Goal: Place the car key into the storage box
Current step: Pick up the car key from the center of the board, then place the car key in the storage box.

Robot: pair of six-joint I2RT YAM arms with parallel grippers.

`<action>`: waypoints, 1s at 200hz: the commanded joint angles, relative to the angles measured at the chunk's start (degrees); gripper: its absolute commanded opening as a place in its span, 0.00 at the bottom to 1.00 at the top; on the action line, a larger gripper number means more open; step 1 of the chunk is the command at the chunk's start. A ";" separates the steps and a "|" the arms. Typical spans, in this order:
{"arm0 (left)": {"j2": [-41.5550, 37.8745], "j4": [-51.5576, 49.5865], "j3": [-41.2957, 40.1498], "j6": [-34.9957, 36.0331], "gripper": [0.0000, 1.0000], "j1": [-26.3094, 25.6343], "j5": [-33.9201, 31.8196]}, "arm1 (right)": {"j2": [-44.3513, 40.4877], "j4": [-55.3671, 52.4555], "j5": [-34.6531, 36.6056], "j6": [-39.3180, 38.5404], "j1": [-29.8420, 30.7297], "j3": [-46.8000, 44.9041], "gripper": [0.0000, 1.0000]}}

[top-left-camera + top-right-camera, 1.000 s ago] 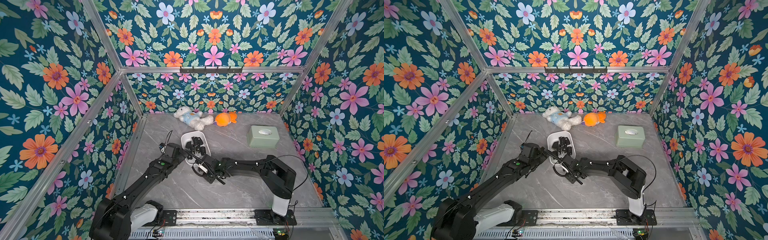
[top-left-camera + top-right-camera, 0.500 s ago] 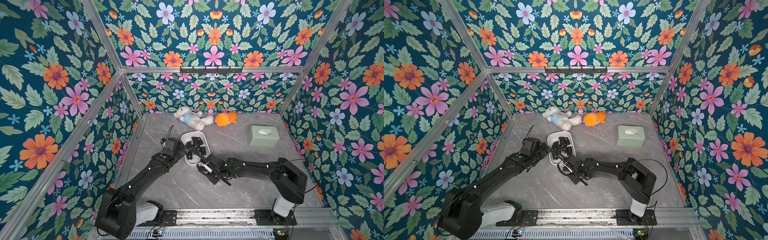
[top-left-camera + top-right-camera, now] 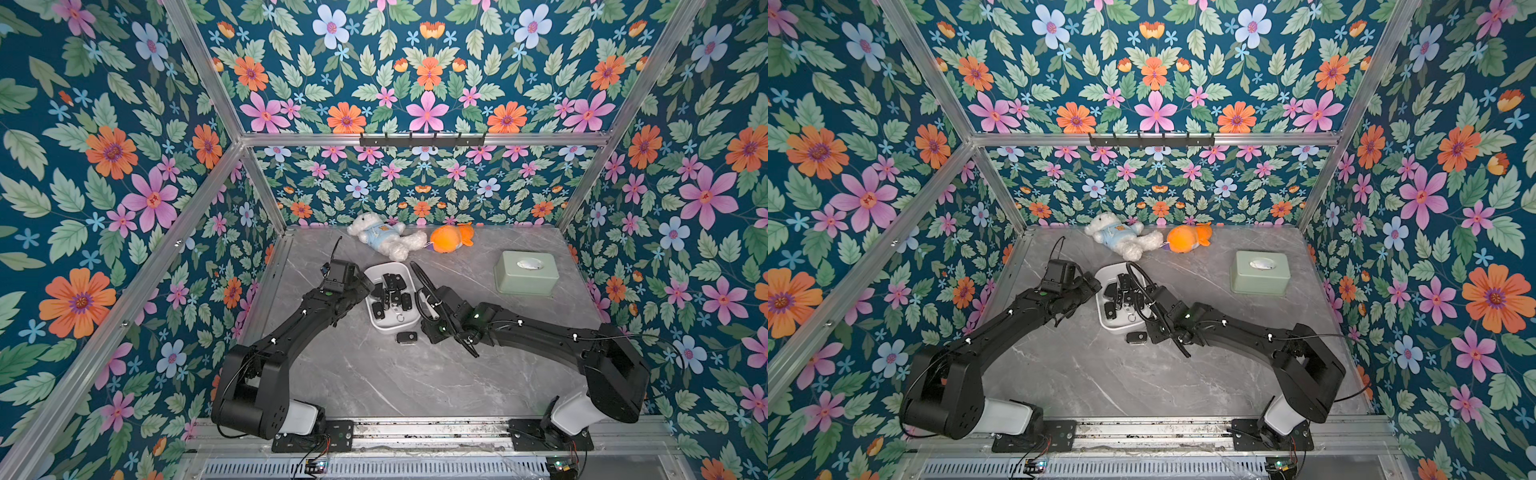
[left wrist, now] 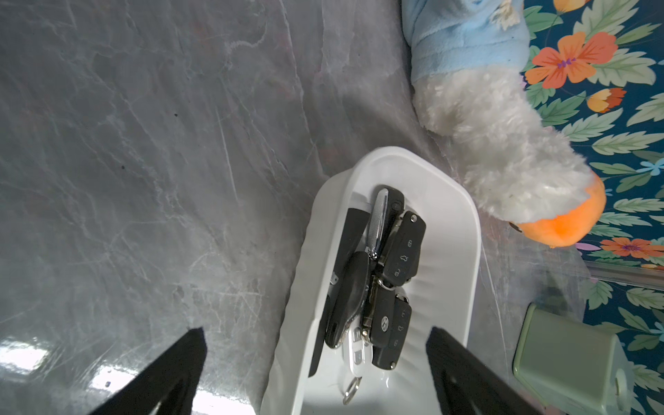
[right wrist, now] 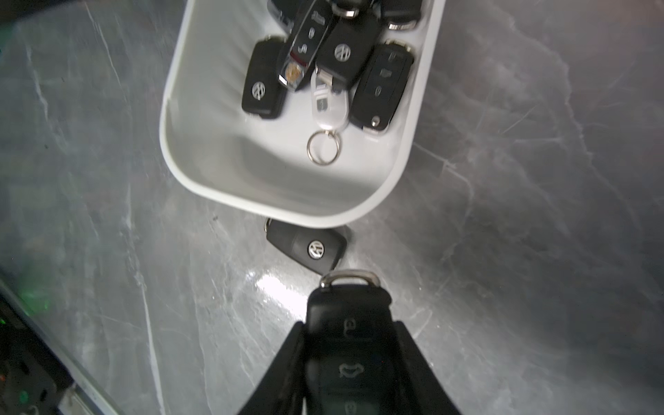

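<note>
The right end effector [image 5: 348, 332] is closed narrow on a black car key [image 5: 347, 310]. Its 2 fingers press the key's sides, and the metal loop end points toward the storage box [image 5: 222, 169]. The key is outside the box, just short of its near end wall and above the bench [image 3: 374, 374]; how high is hard to judge. A loose key [image 5: 305, 247], also black, lies flat on the bench between the held key and the box, close against the wall. Inside the box is a pile of keys [image 5: 341, 54], with 1 white fob [image 5: 328, 102] at its near edge. The left end effector [image 4: 315, 336] is spread wide and holds nothing, straddling the box's long wall. A stuffed bear [image 3: 380, 237], an orange toy [image 3: 451, 240] and a green box [image 3: 525, 272] sit farther back.
</note>
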 commanded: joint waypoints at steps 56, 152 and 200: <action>1.41 1.50 0.57 4.60 0.99 4.59 4.80 | 10.34 1.97 2.82 4.10 -1.69 14.24 0.32; 2.95 1.30 1.83 9.13 0.99 8.90 6.45 | 29.51 -4.34 7.31 6.37 -2.12 33.37 0.32; 4.33 1.83 2.49 9.85 0.99 10.99 7.82 | 35.31 -7.54 6.55 7.43 -3.52 38.13 0.33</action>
